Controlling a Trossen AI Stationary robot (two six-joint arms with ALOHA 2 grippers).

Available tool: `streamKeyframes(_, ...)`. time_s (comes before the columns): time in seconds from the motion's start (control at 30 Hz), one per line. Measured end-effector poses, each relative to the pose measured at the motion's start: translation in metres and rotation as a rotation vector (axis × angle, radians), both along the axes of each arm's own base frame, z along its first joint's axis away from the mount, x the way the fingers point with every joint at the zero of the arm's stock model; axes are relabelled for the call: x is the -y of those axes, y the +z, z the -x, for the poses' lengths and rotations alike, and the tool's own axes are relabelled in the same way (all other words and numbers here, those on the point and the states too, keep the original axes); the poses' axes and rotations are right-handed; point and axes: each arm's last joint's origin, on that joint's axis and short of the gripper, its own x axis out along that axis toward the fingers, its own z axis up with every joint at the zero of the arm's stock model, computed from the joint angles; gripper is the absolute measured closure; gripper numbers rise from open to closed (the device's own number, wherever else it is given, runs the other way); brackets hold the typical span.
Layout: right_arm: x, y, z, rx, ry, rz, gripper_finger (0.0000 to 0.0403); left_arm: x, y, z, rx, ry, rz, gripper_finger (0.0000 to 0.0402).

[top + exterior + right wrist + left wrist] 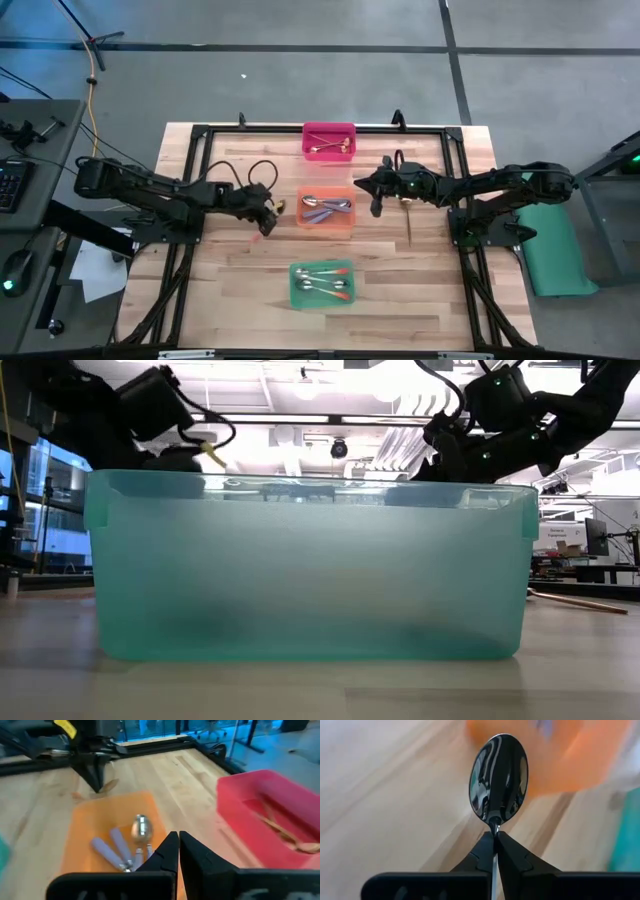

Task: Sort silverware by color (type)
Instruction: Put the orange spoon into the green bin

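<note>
My left gripper (pixel 270 216) stands just left of the orange bin (pixel 348 226) and is shut on a silver spoon (pixel 498 777). The spoon's bowl sticks out past the fingertips. An orange-red bit (pixel 258 237), likely its handle, shows beside the gripper. My right gripper (pixel 377 207) hangs shut and bare to the right of the orange bin, which holds purple-handled spoons (pixel 116 849). Gold spoons (pixel 330 143) lie in the pink bin (pixel 329 157). Orange-red-handled spoons (pixel 325 283) lie in the green bin (pixel 296 298). My left gripper pinches the spoon's thin neck (pixel 494 826), right below the bowl, between its two fingertips (pixel 482 851). The fingers stand across the spoon and slant down toward the table. The handle runs out past them, its end in sight. Whether the spoon is clear of the wood I cannot tell.
The three bins stand in a row down the table's middle, pink farthest and green nearest. The green bin (pixel 310 560) fills the low view. A thin stick-like thing (pixel 410 225) lies on the wood under the right arm. Bare wood lies left and right of the bins.
</note>
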Motion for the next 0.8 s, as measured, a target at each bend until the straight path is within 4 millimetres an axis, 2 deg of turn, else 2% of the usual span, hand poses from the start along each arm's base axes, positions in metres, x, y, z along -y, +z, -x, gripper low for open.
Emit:
streamKeyframes(0.23, -0.006, 0.001, -0.002, 0.04, 0.098, -0.142, 0.0403, -0.005, 0.001, -0.005, 0.178, -0.026, -0.054, 0.0401)
streamKeyframes(0.47, -0.022, 0.004, -0.015, 0.159, 0.168, -0.143, 0.0387, -0.014, 0.014, -0.011, 0.472, -0.062, -0.152, 0.0401)
streamKeyframes(0.6, -0.026, 0.001, -0.037, 0.204, 0.187, -0.192, 0.0353, -0.018, 0.025, -0.014, 0.595, -0.08, -0.223, 0.0401)
streamKeyframes(0.8, -0.029, -0.003, -0.091, 0.196, 0.211, -0.208, 0.0283, -0.018, 0.037, -0.016, 0.716, -0.113, -0.306, 0.0401)
